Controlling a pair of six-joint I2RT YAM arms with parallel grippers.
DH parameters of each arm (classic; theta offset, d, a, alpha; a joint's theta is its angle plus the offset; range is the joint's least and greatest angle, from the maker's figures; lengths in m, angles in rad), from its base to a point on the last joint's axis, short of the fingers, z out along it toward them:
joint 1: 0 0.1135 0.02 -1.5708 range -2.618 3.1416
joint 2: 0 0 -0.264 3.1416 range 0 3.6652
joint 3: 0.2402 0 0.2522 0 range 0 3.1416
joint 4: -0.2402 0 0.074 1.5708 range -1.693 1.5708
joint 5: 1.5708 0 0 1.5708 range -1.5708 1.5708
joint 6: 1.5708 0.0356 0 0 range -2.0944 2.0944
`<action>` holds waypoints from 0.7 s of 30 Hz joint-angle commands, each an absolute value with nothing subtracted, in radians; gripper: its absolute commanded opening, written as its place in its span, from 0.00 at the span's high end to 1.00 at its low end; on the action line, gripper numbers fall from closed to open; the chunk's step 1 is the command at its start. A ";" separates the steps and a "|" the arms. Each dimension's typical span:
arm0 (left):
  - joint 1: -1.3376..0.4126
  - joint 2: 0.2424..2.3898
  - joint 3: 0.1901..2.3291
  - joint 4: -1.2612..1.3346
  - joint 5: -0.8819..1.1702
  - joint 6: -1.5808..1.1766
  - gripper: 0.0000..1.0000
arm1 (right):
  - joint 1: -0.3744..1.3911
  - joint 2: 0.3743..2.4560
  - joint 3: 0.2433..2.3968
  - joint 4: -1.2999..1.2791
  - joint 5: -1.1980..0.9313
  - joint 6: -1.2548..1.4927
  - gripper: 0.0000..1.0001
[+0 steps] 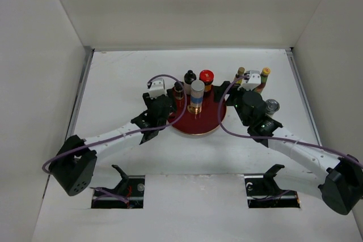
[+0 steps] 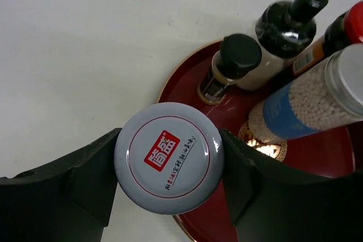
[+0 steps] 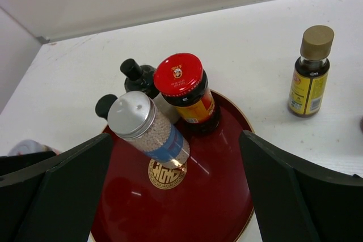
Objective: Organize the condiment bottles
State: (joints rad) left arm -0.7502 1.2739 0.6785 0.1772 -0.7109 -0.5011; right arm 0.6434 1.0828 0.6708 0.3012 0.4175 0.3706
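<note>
From above, the red tray (image 1: 198,131) sits mid-frame on the bench (image 1: 113,72). A shaker (image 1: 197,96), a red-capped jar (image 1: 206,76) and two black-capped bottles (image 1: 189,77) stand on its upper half. Your left jaws are at the tray's left rim and your right jaws at its right rim. A cluster of loose bottles (image 1: 254,77) stands on the bench just right of the tray, on the right jaws' side. What the left jaws carry is hidden under the wrist here.

In the left wrist view, the left jaws pinch a grey-lidded jar (image 2: 168,157) at lower centre, one finger pressed against each side. You see its lid face-on, so its long axis is tilted, pointing straight at the camera. It sits over the tray's rim, with bench to the left and red surface to the right; you cannot tell whether its base touches down. The nearer black-capped bottle (image 2: 229,66) stands just to its upper right, apart from it. Bare tray lies to the lower right, and I judge that is the way to shift the jar before releasing.

In the right wrist view, the right jaws are spread wide with nothing between them, framing the tray. A brown-capped bottle (image 3: 309,75) stands upright on the bench at upper right, outside the jaws. It looks like the nearest candidate for this arm.
</note>
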 commanded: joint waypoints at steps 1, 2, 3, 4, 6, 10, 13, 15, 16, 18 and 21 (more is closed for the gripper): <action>-0.759 1.324 0.749 0.307 -0.736 -0.486 0.72 | 0.645 1.055 0.680 0.359 0.413 0.376 0.00; -0.757 1.347 0.749 0.328 -0.730 -0.485 0.72 | 0.645 1.051 0.678 0.359 0.413 0.376 0.00; -0.754 1.371 0.753 0.346 -0.721 -0.485 0.72 | 0.643 1.046 0.677 0.359 0.413 0.379 0.00; -0.751 1.391 0.756 0.362 -0.706 -0.486 0.72 | 0.642 1.043 0.675 0.360 0.413 0.379 0.00; -0.754 1.431 0.764 0.394 -0.683 -0.486 0.72 | 0.640 1.037 0.672 0.360 0.417 0.377 0.00; -0.755 1.489 0.770 0.445 -0.672 -0.486 0.71 | 0.633 1.032 0.667 0.368 0.419 0.379 0.00; -0.755 1.508 0.764 0.466 -0.666 -0.483 0.71 | 0.631 1.040 0.661 0.370 0.422 0.379 0.00; -0.748 1.528 0.756 0.472 -0.666 -0.483 0.71 | 0.628 1.048 0.661 0.374 0.423 0.380 0.00; -0.745 1.540 0.755 0.472 -0.666 -0.483 0.70 | 0.627 1.049 0.663 0.374 0.425 0.380 0.00; -0.743 1.566 0.747 0.474 -0.669 -0.483 0.65 | 0.625 1.046 0.663 0.373 0.433 0.377 0.00; -0.751 1.583 0.735 0.480 -0.676 -0.485 0.45 | 0.604 1.042 0.669 0.361 0.459 0.374 0.00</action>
State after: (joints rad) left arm -0.7513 1.5791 0.7170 0.3855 -0.6678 -0.4789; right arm 0.6250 1.0534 0.6701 0.3077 0.4225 0.3706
